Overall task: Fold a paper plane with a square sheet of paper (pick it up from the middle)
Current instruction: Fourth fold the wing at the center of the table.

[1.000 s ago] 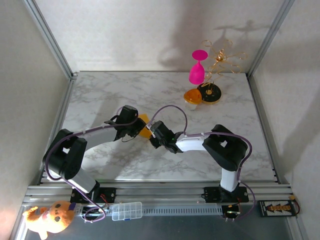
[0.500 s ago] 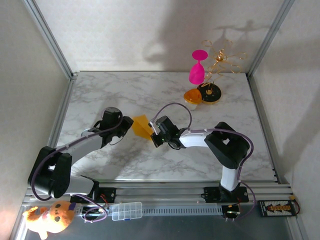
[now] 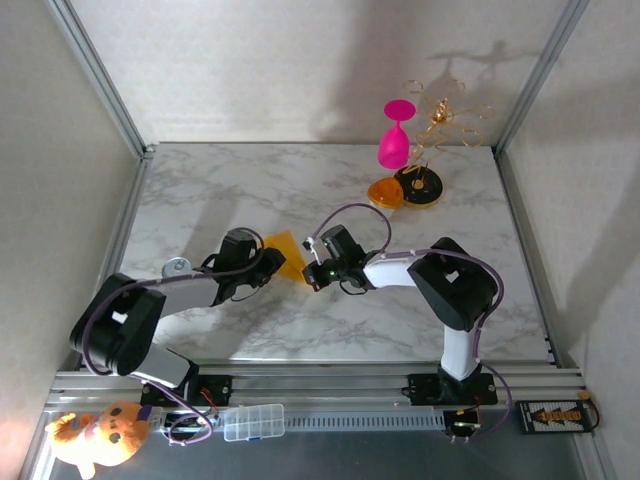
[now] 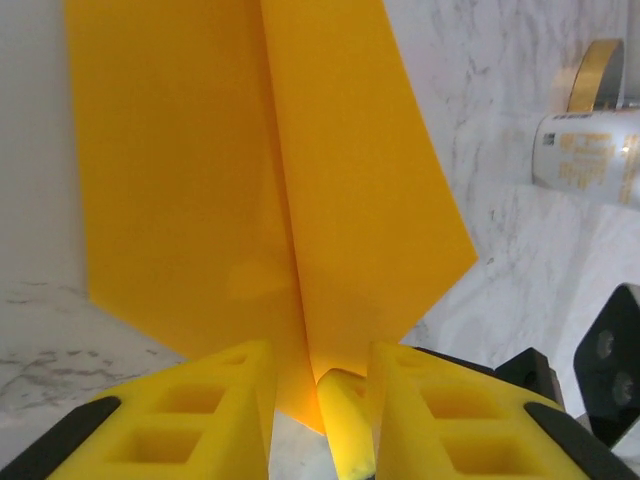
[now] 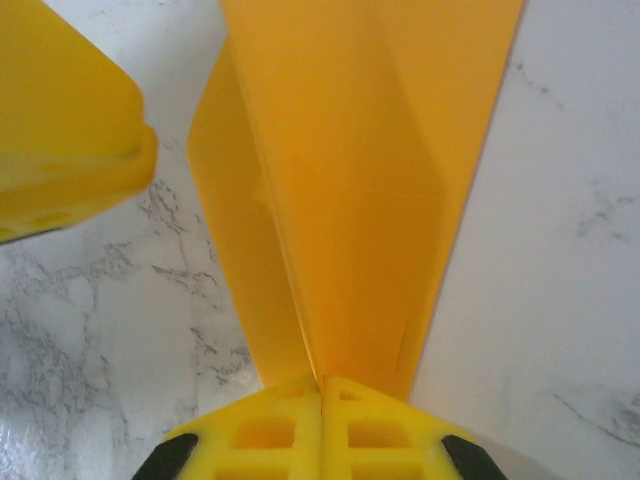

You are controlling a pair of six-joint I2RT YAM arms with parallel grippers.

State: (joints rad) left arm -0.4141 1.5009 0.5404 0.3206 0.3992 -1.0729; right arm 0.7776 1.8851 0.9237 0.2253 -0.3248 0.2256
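The square sheet of paper point(image 3: 285, 252) is folded into a creased, pointed yellow-orange shape, held just above the marble at mid-table. My right gripper point(image 3: 312, 268) is shut on its narrow end, and in the right wrist view the pads point(image 5: 322, 385) meet on the centre crease of the paper point(image 5: 370, 150). My left gripper point(image 3: 266, 262) is at the paper's left side. Its fingers point(image 4: 230, 385) stand apart near the paper point(image 4: 250, 180) without pinching it. One left finger point(image 5: 60, 120) shows at the upper left of the right wrist view.
A pink glass point(image 3: 395, 135), a gold wire stand point(image 3: 440, 115), an orange-and-black disc point(image 3: 418, 185) and a small white cup with an orange top point(image 3: 384, 192) stand at the back right. A small grey disc point(image 3: 175, 266) lies at the left. Metal rails edge the table.
The left gripper drew away to the left, then came back to the paper with its jaws wider apart. The right gripper kept hold and shifted slightly right.
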